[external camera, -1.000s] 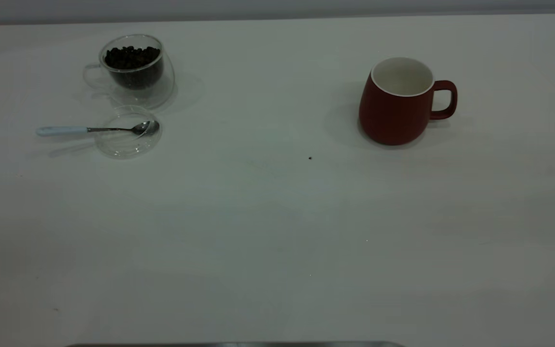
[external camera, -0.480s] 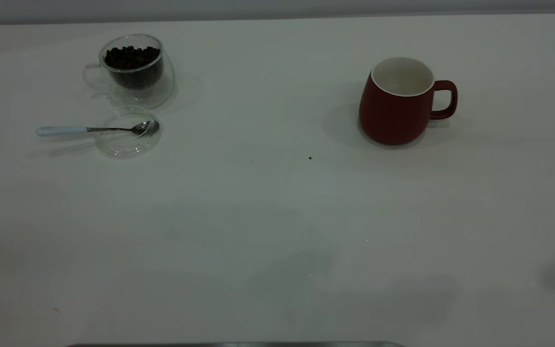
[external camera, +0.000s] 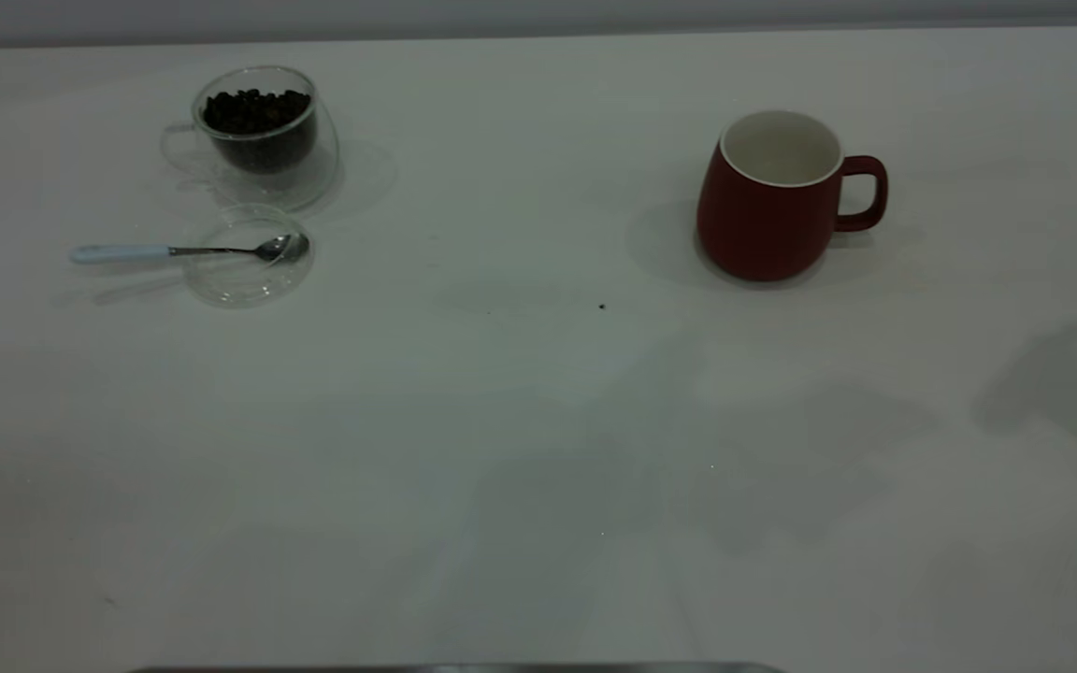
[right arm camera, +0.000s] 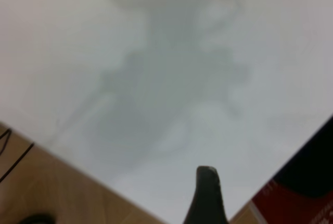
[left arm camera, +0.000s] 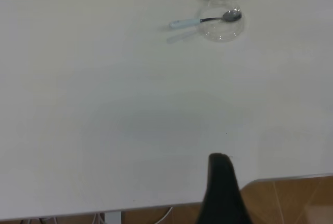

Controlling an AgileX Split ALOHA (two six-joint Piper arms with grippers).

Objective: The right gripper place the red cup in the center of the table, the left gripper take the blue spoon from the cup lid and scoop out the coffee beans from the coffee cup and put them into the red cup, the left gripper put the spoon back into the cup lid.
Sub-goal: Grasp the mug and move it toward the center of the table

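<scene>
The red cup (external camera: 772, 196) stands upright on the table (external camera: 520, 421) at the right rear, handle to the right, white inside showing. At the left rear stands the coffee cup (external camera: 263, 136), holding coffee beans (external camera: 253, 110). Just in front of it lies the cup lid (external camera: 249, 266), with the blue spoon (external camera: 174, 251) across it, bowl on the lid and handle pointing left. The exterior view shows neither gripper. The left gripper (left arm camera: 219, 159) hangs over the table's near edge, far from the spoon (left arm camera: 203, 21) and lid (left arm camera: 222, 26). The right gripper (right arm camera: 206, 171) is over bare table near its edge.
A small dark speck (external camera: 602, 306) lies mid-table. Arm shadows (external camera: 1062, 383) fall on the table's right and front. Beyond the table edge the right wrist view shows wooden floor (right arm camera: 52, 193), a black cable (right arm camera: 13, 156) and a red-and-black object (right arm camera: 304, 193).
Arm shadows have spread across the front and right of the table. The cups, lid and spoon have not moved.
</scene>
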